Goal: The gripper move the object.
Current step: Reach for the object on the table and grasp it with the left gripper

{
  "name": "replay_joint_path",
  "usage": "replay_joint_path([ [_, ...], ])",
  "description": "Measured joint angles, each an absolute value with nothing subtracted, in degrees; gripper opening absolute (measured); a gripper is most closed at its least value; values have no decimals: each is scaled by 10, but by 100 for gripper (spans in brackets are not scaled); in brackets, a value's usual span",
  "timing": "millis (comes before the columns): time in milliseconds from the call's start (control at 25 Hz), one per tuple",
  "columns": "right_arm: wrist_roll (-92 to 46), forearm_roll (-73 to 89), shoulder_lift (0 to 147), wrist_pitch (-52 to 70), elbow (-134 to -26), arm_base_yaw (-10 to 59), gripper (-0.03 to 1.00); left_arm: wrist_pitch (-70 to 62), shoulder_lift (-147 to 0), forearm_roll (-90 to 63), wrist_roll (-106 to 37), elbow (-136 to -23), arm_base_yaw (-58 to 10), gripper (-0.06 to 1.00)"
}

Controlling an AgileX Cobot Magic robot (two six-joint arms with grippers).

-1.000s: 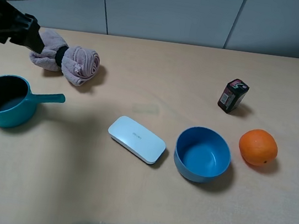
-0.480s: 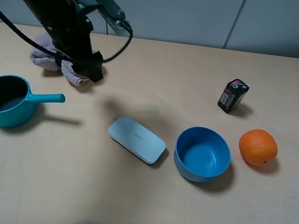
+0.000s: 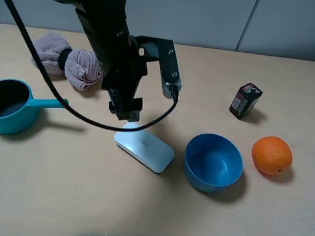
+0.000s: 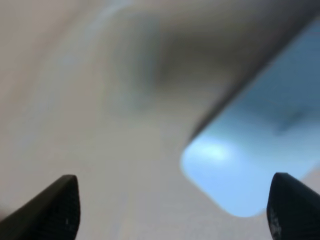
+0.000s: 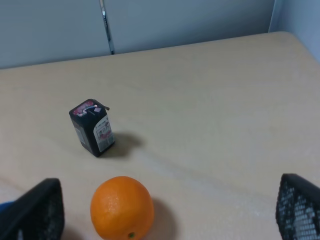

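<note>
Two fingers of the left gripper [image 3: 126,113] stand wide apart, holding nothing, just above the end of the white case [image 3: 143,146] that points toward the desk's left edge. The case lies flat mid-desk, nearer the front edge, just beside a blue bowl [image 3: 213,163]. The right gripper [image 5: 170,220] is likewise spread and empty.

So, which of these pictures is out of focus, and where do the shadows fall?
Left wrist view: strongly blurred; the case is only a pale bluish patch with a dark smear of shadow along its edge. Exterior high view: sharp, even light, with a soft shadow beside the bowl. Right wrist view: sharp, with soft shadows beside the orange and the box.
</note>
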State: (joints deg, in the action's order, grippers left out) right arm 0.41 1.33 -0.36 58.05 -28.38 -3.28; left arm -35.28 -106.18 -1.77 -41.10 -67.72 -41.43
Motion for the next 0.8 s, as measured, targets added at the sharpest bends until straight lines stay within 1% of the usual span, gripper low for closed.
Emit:
replay_joint_path([
  [160,4,13,-4,580,-284,-33,67,-362,-1062,33,-459,-677,-438,77],
  [360,4,13,-4,580,-284,-33,67,-364,-1062,64,-471,-677,-458,77],
  [520,4,13,-4,580,-284,-33,67,-364,-1062,48,-472,-677,-476,77],
  [800,4,13,-4,580,-284,-33,67,-412,-1062,10,-473,-677,-478,77],
])
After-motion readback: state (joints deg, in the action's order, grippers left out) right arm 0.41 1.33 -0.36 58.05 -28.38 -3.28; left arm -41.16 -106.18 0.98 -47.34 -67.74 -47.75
